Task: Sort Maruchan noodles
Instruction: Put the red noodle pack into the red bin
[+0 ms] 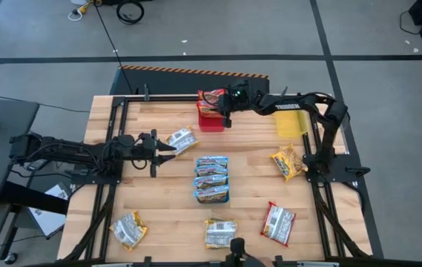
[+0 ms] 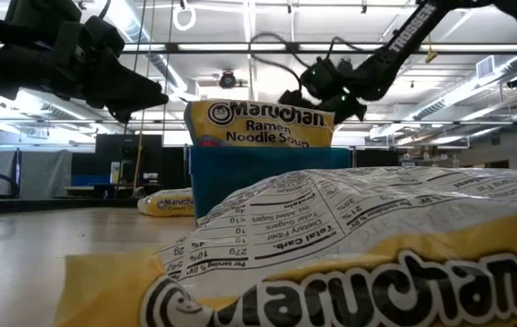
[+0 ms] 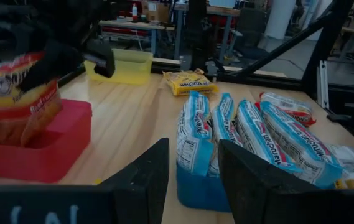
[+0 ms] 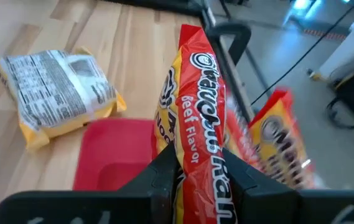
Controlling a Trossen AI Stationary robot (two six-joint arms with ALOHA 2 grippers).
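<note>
My right gripper (image 1: 226,115) hangs over the red tray (image 1: 211,123) at the table's far side, shut on a red-orange noodle packet (image 4: 201,106). A second red packet (image 4: 284,140) stands in that tray. My left gripper (image 1: 167,150) is open and hovers left of centre, its fingers (image 3: 145,177) pointing at the blue tray (image 3: 198,193), which holds several blue-silver packets (image 3: 251,134) standing on edge. A yellow-silver packet (image 1: 182,139) lies flat on the table just past the left fingertips. Loose packets also lie at the near edge (image 1: 129,228), (image 1: 219,232), (image 1: 278,222) and by the right side (image 1: 288,163). My right gripper pinches the red-orange packet between its two fingers, on the packet's upper part (image 4: 203,152). The fingers come in from the right at a slant. The packet hangs upright below them, and its lower end (image 3: 15,124) reaches into the red tray.
The yellow tray (image 1: 292,123) sits at the far right, beside the right arm's base frame. Black rails (image 1: 114,148) run along both sides and the far edge. Bare wood (image 1: 151,193) lies between the blue tray and the left rail. A big yellow packet (image 2: 349,254) fills the low view's foreground.
</note>
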